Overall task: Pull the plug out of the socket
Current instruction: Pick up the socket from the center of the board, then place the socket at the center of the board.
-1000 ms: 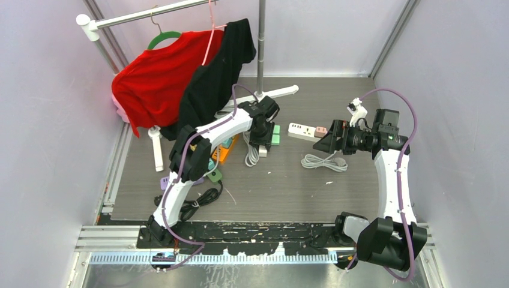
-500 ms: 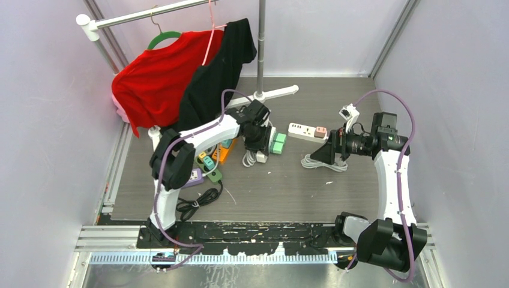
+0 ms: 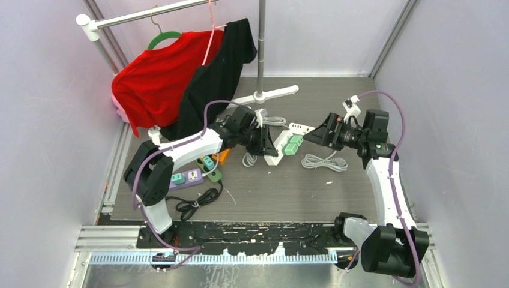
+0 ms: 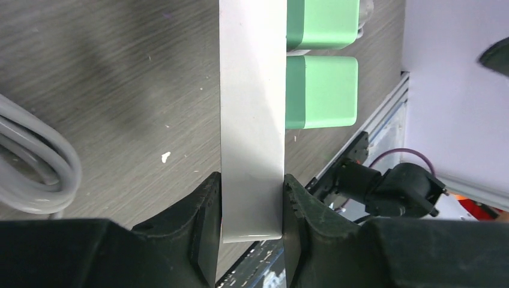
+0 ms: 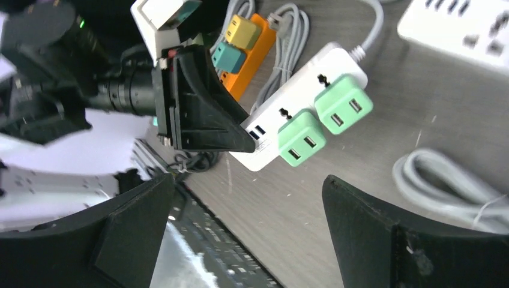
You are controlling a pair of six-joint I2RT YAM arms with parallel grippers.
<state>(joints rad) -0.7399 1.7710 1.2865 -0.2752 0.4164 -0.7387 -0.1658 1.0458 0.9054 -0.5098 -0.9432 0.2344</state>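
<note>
Plugs under inspection: two green plugs sit side by side in the white socket strip, around mid-bench.

Top view: the left pincer is clamped on that strip across its long sides. One second ago the pincer and strip lay further left, below the rack foot, with the strip pointing toward the arm bases. Now the strip sits further right and is turned, so the plugs face the right pincer. That pincer has shifted up and left and stands near the plugs, apart from them. The coiled grey cable lies just below it. Bare bench extends toward the bases. An orange strip lies beside the left arm.

Left wrist view: both fingers press flat on the strip's sides near its end. The plugs project from its right face, clear of the fingers.

Right wrist view: the right pincer's jaws are spread wide with nothing held. The plugs lie ahead within the gap, untouched. A second white strip occupies the upper right corner.
</note>
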